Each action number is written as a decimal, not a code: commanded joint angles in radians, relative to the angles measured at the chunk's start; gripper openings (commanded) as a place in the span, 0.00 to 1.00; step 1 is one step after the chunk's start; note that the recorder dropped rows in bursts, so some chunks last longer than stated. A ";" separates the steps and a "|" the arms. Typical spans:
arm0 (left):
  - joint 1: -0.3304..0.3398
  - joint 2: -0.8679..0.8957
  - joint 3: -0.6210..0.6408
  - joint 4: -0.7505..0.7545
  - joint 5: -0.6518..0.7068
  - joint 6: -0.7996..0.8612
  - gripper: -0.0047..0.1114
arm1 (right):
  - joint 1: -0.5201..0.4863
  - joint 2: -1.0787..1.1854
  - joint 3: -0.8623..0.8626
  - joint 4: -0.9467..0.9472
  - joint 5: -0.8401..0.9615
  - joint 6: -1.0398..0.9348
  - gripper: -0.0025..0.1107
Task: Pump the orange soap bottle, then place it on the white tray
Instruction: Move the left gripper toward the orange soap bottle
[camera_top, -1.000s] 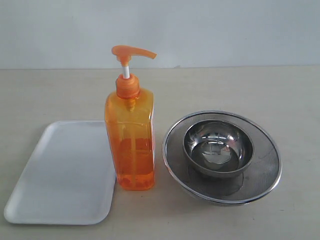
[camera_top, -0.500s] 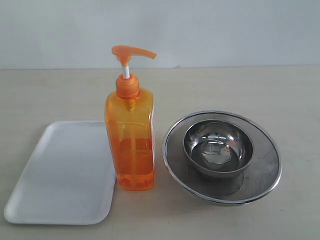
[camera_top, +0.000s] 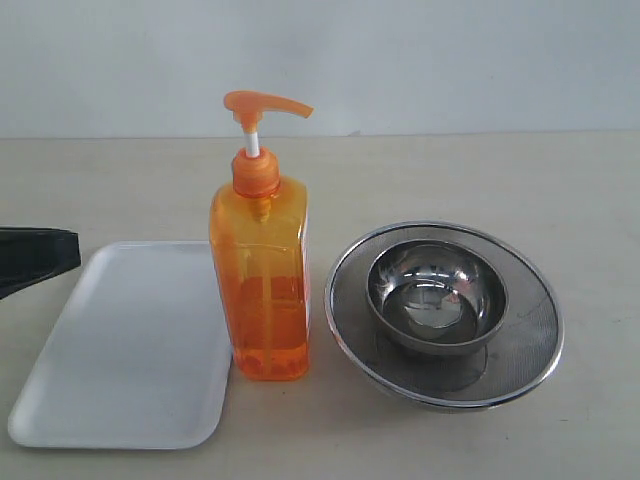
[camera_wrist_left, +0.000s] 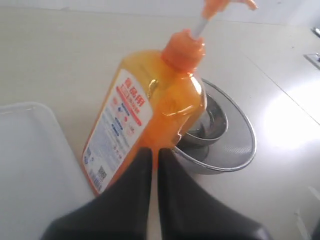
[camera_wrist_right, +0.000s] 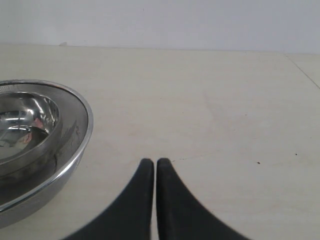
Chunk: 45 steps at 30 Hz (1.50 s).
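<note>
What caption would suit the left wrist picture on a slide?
Shut left gripper faces the orange soap bottle, white tray beside it, steel bowl in strainer behind.

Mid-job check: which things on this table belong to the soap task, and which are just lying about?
Job: orange soap bottle, upright beside the tray, not yet on it; white tray, flat on the table; left gripper, shut, near the bottle.
Lying about: steel bowl, sitting in the mesh strainer, on the bottle's other side.
</note>
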 joint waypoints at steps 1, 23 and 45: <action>-0.001 -0.002 0.000 -0.001 0.089 0.049 0.08 | -0.003 -0.004 0.000 -0.006 -0.012 0.000 0.02; -0.334 -0.002 0.293 -0.374 -0.326 0.376 0.08 | -0.003 -0.004 0.000 -0.006 -0.012 0.000 0.02; -0.334 0.009 -0.495 -0.056 -0.498 0.136 0.08 | -0.003 -0.004 0.000 -0.006 -0.012 0.000 0.02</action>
